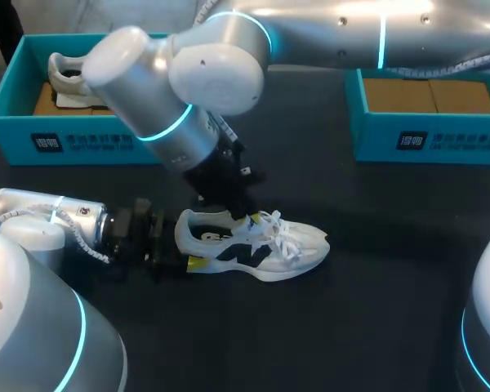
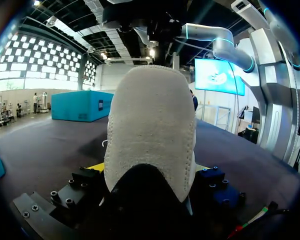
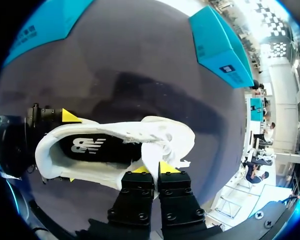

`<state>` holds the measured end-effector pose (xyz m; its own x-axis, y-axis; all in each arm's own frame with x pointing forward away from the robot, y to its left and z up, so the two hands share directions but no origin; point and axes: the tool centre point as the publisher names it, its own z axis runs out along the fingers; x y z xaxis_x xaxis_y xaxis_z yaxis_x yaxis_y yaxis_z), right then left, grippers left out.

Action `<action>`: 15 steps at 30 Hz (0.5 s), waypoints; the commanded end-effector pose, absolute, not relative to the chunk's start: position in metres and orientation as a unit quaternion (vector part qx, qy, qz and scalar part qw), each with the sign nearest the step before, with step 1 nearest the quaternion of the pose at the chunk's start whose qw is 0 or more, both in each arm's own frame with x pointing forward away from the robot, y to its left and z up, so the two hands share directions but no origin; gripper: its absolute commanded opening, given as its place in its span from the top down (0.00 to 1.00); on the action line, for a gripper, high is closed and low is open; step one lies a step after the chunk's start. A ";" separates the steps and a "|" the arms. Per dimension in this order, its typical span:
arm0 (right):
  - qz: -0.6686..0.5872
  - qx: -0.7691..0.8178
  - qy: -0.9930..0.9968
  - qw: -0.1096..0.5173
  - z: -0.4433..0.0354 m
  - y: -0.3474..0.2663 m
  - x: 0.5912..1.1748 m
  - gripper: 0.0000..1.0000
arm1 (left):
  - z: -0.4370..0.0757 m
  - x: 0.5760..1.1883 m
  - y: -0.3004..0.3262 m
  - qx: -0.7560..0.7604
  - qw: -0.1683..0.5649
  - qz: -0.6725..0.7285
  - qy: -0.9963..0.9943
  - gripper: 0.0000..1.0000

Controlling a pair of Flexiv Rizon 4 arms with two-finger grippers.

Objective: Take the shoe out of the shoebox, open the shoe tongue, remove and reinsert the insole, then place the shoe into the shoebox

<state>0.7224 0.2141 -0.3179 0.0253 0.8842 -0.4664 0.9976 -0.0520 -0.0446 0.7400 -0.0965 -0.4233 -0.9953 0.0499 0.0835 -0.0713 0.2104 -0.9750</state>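
Note:
A white shoe (image 1: 257, 245) with black side marks lies on the dark table, toe pointing right. My left gripper (image 1: 184, 243) comes in from the left and its yellow-tipped fingers press the heel (image 2: 150, 130) from both sides, so it is shut on the shoe. My right arm reaches past the middle from the upper right. Its gripper (image 3: 154, 169) is shut on the white tongue (image 3: 151, 157) at the shoe's opening. The black insole (image 3: 90, 146) with a white logo lies inside the shoe.
A teal shoebox (image 1: 65, 139) at the back left holds a second white shoe (image 1: 65, 75). Another teal shoebox (image 1: 425, 139) at the back right shows only a brown cardboard bottom.

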 end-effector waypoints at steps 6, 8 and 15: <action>-0.164 0.683 0.703 0.110 -0.303 0.202 0.729 1.00 | -0.429 0.738 -0.100 0.008 0.047 0.628 -0.776 1.00; -0.155 0.663 0.727 0.083 -0.304 0.199 0.733 1.00 | -0.429 0.738 -0.100 0.008 0.047 0.628 -0.776 1.00; -0.107 0.614 0.782 0.016 -0.306 0.189 0.738 1.00 | -0.429 0.738 -0.100 0.008 0.047 0.628 -0.776 1.00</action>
<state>0.7385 0.2046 -0.3069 -0.2284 0.9196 -0.3195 0.9694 0.1846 -0.1617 0.7401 -0.0965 -0.4233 -0.9953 0.0497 0.0837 -0.0715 0.2103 -0.9750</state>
